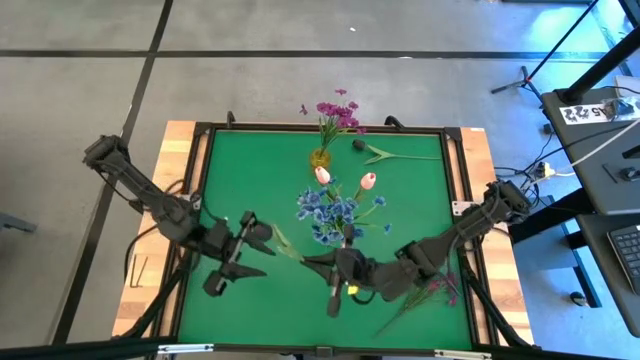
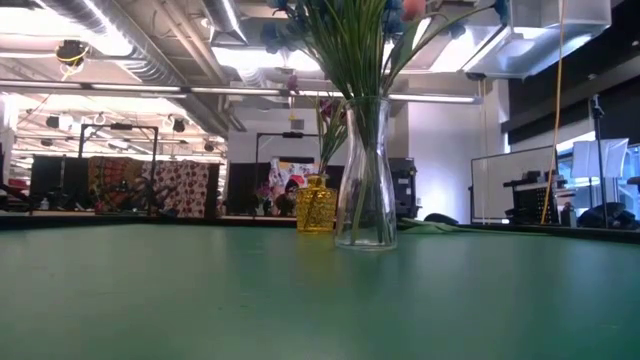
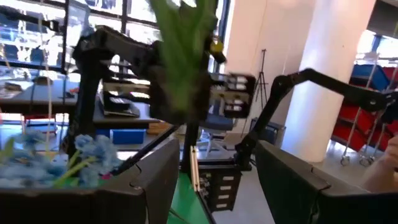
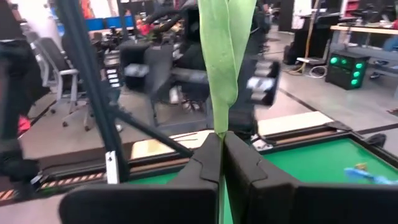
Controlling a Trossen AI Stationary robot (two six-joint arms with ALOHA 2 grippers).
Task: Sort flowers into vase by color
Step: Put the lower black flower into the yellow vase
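My right gripper (image 1: 308, 262) hovers over the table's near middle, shut on a long green leaf (image 4: 225, 56) of a flower; its dark blossom shows at the leaf's free end. My left gripper (image 1: 262, 250) stands open just left of it. The leaf's free end (image 1: 276, 233) reaches to the left gripper's far finger, and whether they touch does not show. A clear vase (image 2: 362, 180) at the centre holds blue sprays (image 1: 330, 215) and white-pink tulips (image 1: 367, 181). A yellow vase (image 1: 319, 158) behind it holds magenta sprays (image 1: 338, 110). My right gripper pinches the green leaf near its lower end (image 4: 221, 127) between its two shut fingers. The fingers lie about level and point toward the table's left. The leaf runs on past the fingertips toward my left gripper, lifted clear of the table.
A dark tulip (image 1: 358, 145) with its green stem (image 1: 400, 157) lies at the far right of the green mat. A magenta spray (image 1: 432, 293) lies near the front right, under my right arm. The mat's left and front parts (image 1: 230, 320) are bare.
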